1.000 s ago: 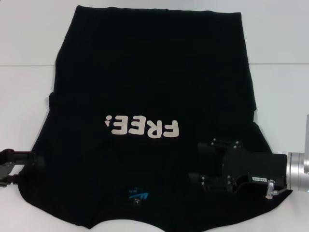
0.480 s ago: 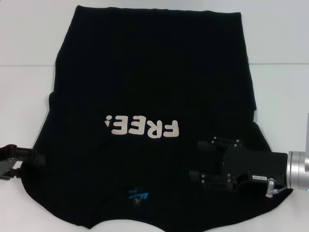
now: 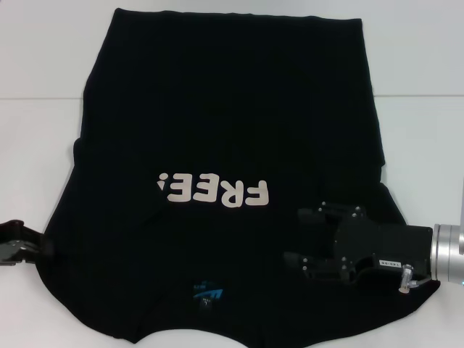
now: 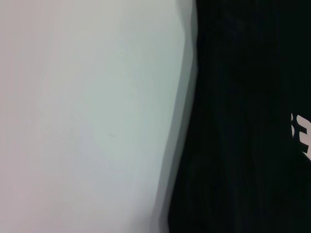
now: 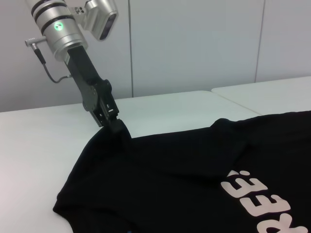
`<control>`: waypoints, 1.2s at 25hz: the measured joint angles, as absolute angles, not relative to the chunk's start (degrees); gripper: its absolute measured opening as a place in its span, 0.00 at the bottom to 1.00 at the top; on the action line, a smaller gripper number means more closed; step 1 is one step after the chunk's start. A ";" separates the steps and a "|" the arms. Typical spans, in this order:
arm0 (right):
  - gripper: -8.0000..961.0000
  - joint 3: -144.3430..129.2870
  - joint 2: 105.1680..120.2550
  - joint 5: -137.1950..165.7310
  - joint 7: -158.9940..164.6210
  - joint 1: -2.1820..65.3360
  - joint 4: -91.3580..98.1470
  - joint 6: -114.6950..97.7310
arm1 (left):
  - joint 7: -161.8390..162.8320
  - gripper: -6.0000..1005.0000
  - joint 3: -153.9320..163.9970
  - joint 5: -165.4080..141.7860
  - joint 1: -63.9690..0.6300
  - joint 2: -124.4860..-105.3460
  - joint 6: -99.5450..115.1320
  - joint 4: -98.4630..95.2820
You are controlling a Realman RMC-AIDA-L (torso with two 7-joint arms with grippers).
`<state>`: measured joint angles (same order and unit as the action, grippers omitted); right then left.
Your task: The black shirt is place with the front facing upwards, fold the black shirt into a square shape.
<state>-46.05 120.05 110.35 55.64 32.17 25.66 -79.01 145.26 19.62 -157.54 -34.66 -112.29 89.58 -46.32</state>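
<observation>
Left gripper (image 5: 112,124) is closing on the black shirt (image 3: 232,130) at its left sleeve edge on the white table (image 3: 36,145). Right gripper (image 3: 299,239) hovers over the right shoulder, jaws wide. We fear one-sided lifting would skew the fold.

We see bright, even light from overhead, with hardly any shadow on the white table (image 3: 43,58). The black shirt (image 3: 232,109) swallows its own folds into flat darkness. Our left wrist view is reasonably sharp, the shirt's edge clear. The other views are sharp.
</observation>
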 joint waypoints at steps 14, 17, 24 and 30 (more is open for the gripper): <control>0.86 -45.73 119.70 110.14 61.45 31.97 26.87 -78.86 | 143.95 0.06 20.93 -157.07 -34.54 -112.50 88.98 -46.41; 0.86 -46.00 119.28 111.43 76.02 30.85 33.93 -79.78 | 143.66 0.03 19.98 -156.36 -34.53 -112.48 89.45 -46.40; 0.86 -46.25 114.67 128.28 121.36 31.85 51.82 -88.47 | 142.26 0.03 18.88 -154.43 -34.43 -112.15 91.37 -46.54; 0.86 -41.15 110.52 138.14 139.99 34.62 52.28 -98.34 | 139.65 0.03 18.37 -153.79 -34.09 -112.24 91.87 -46.86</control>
